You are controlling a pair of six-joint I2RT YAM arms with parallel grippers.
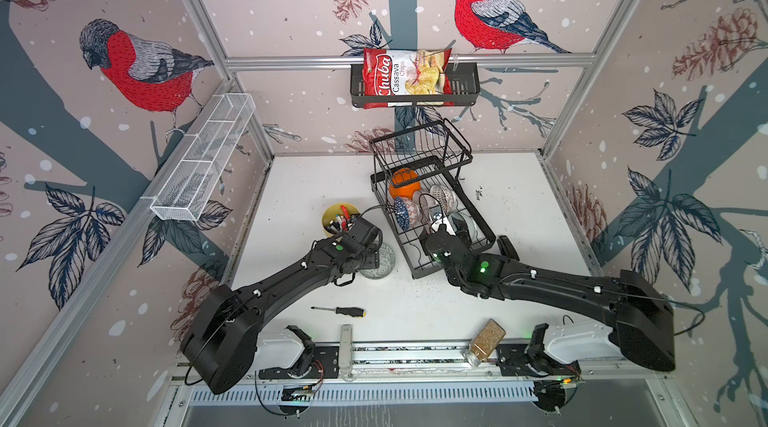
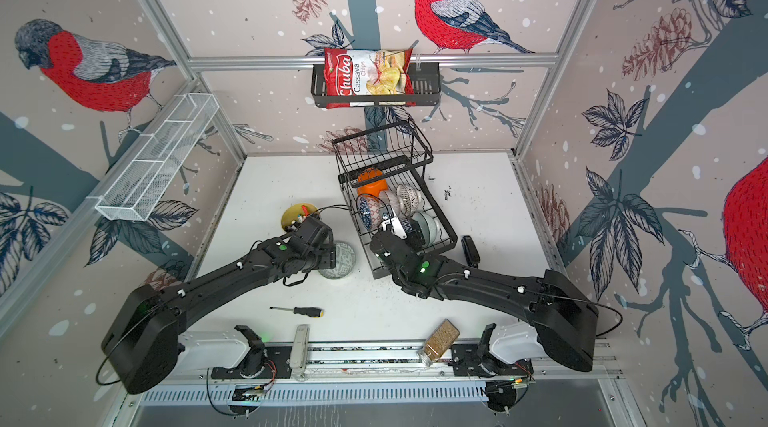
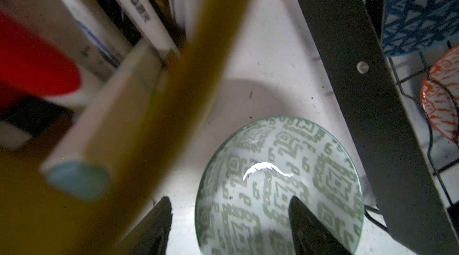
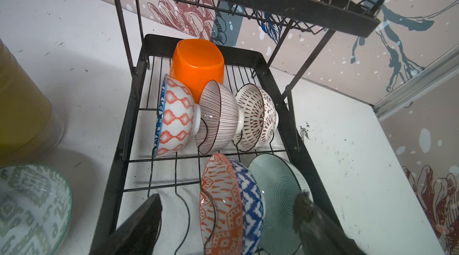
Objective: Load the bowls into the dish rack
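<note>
The left arm [image 1: 282, 283] reaches forward and inward, its wrist bent down beside the yellow cup of markers [image 1: 338, 213]. The left gripper [image 3: 231, 200] stands open astride the rim of a green-patterned bowl [image 3: 278, 166], one finger inside and one outside. This bowl sits upright on the table just left of the dish rack [image 4: 120, 142]. In the rack's lower tray, patterned bowls stand on edge in front of the orange bowl [image 4: 197, 67]. The right arm [image 1: 561, 283] stretches in low from the right. The right gripper [image 4: 228, 196] is open over the tray's near end, its fingers either side of a blue-and-orange bowl [image 4: 221, 219] and a teal bowl [image 4: 278, 191].
</note>
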